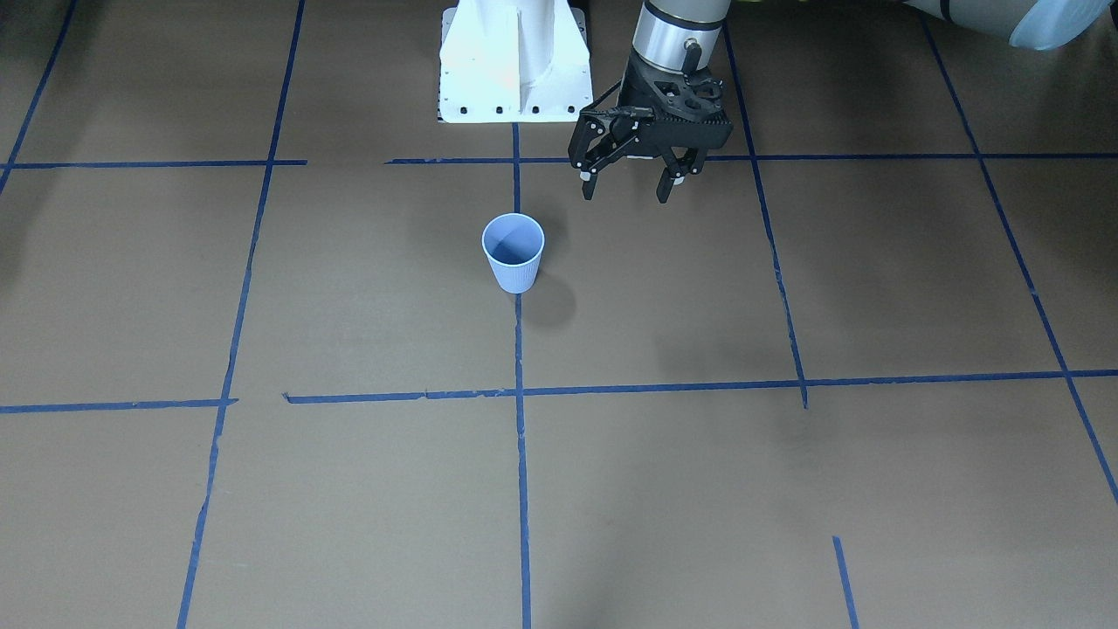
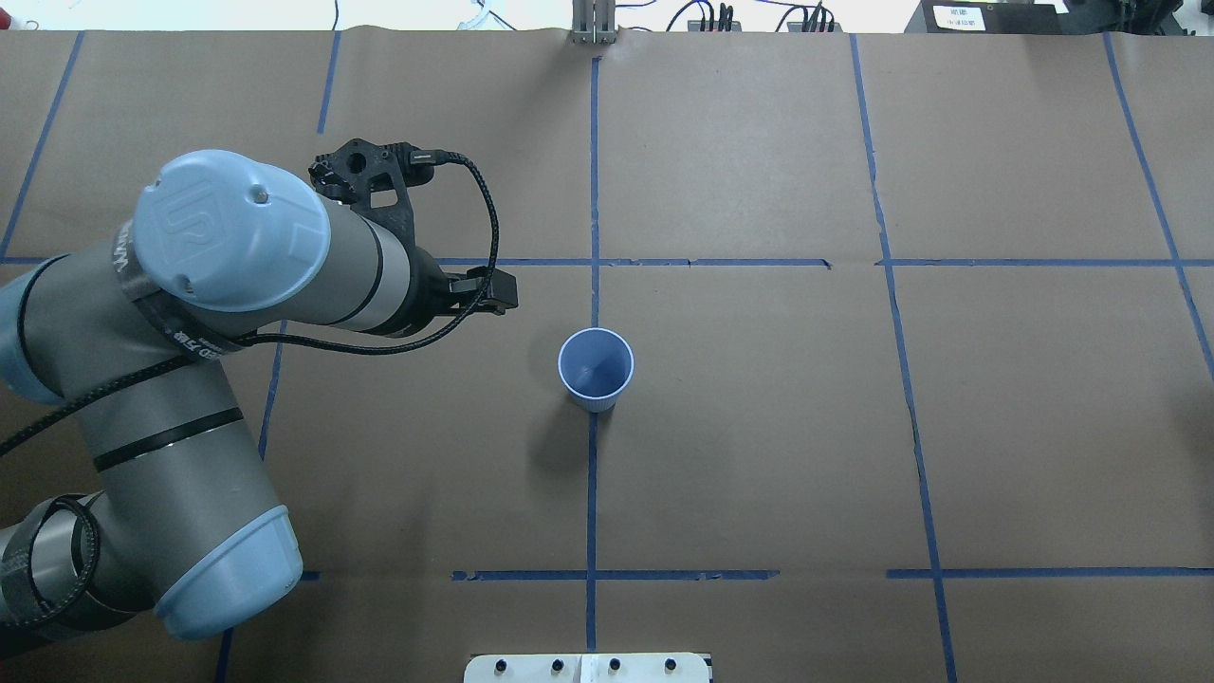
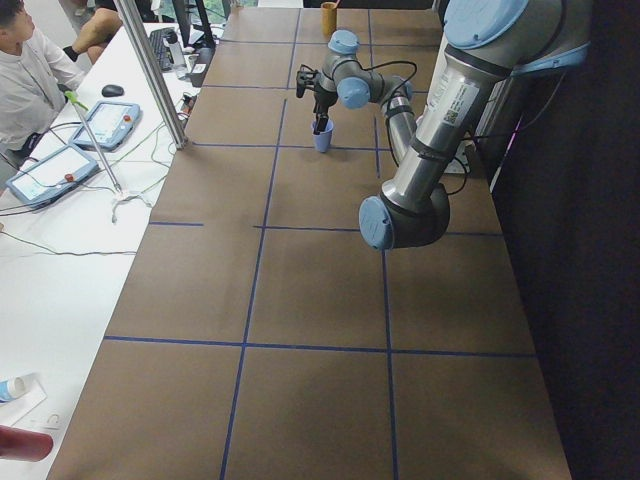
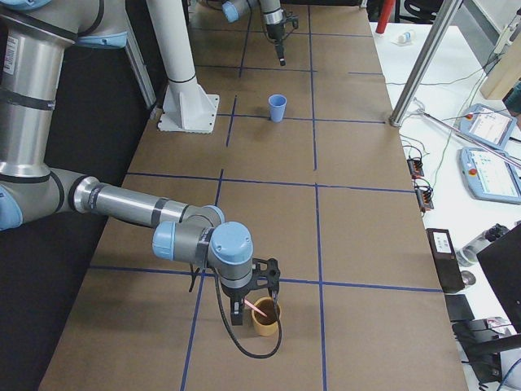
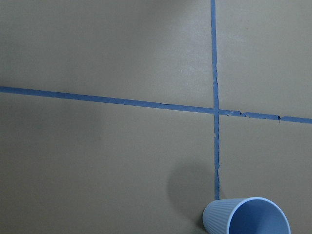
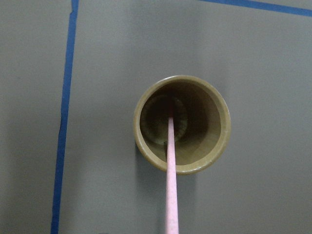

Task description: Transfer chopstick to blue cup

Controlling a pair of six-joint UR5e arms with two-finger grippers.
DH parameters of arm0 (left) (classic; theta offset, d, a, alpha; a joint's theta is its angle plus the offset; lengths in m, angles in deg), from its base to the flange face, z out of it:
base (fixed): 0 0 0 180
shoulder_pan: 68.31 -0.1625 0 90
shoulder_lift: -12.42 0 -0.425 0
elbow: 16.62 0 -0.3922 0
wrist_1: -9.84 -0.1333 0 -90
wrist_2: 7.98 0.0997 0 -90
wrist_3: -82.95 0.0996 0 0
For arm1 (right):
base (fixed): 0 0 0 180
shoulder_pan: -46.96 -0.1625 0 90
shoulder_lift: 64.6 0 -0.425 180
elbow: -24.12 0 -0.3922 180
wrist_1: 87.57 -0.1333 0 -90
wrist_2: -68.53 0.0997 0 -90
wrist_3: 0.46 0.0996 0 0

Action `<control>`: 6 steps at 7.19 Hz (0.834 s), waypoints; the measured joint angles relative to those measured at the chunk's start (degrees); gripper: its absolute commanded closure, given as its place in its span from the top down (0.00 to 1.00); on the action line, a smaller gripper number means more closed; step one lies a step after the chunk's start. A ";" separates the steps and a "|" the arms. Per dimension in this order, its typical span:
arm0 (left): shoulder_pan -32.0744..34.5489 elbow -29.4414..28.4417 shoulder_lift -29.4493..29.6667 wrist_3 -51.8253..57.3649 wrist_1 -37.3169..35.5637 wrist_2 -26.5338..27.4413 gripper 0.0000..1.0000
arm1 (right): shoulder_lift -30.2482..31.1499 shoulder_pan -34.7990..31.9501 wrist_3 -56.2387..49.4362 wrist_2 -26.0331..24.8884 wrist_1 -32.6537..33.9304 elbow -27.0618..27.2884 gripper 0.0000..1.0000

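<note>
Chopstick [image 6: 171,185] looks thin, light, stiff and slippery; best pinched near its top. Left hand [image 1: 625,194] is spread; right hand [image 4: 254,303], cannot tell.

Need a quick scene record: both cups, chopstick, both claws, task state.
blue cup: upright, empty, mid-table
chopstick: tilted inside tan cup, at the table's far end from the blue cup
left claw: open, empty, beside blue cup, not touching it
right claw: over tan cup; open or shut unclear
task state: chopstick not yet in blue cup
</note>
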 measured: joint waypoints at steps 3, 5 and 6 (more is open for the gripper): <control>0.00 0.19 -0.03 -0.18 0.00 0.06 1.00 | 0.25 -0.09 0.66 2.45 -1.23 -2.27 0.16; 0.00 0.34 -0.07 -0.19 0.00 0.11 1.00 | 0.18 -0.28 0.75 2.91 -1.37 -2.16 0.02; 0.00 0.36 -0.20 -0.22 0.00 0.17 1.00 | 0.06 -0.69 0.72 2.95 -1.43 -1.95 0.00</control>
